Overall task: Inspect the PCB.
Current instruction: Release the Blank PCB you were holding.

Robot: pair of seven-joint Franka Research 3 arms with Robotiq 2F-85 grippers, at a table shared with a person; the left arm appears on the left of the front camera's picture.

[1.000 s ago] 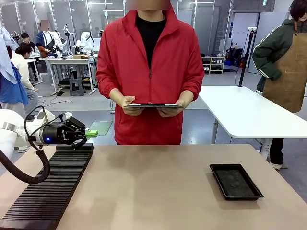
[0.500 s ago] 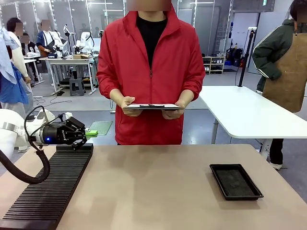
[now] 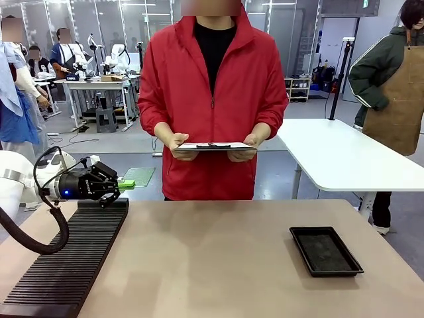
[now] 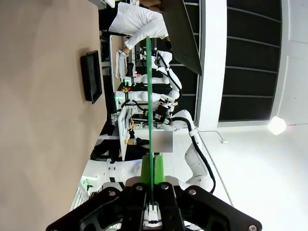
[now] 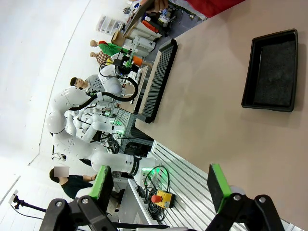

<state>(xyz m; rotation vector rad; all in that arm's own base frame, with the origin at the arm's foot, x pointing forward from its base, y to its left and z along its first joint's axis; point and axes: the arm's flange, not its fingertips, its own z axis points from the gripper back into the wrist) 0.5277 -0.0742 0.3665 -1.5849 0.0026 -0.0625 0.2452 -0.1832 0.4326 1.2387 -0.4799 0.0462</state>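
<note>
**One PCB, clamped in the left gripper at the far left of the surface**
One surface (image 3: 218,278) has one person (image 3: 212,86) in a red jacket standing at its far side. It carries one long black ribbed rack (image 3: 66,265) on the left and one black tray (image 3: 326,251) on the right, well apart. The person's two hands hold one clipboard (image 3: 215,146). The left gripper (image 3: 126,184) is closed on the PCB (image 3: 141,176) above the rack's far end. The right gripper (image 5: 160,185) stands fully open and holds nothing.
</note>
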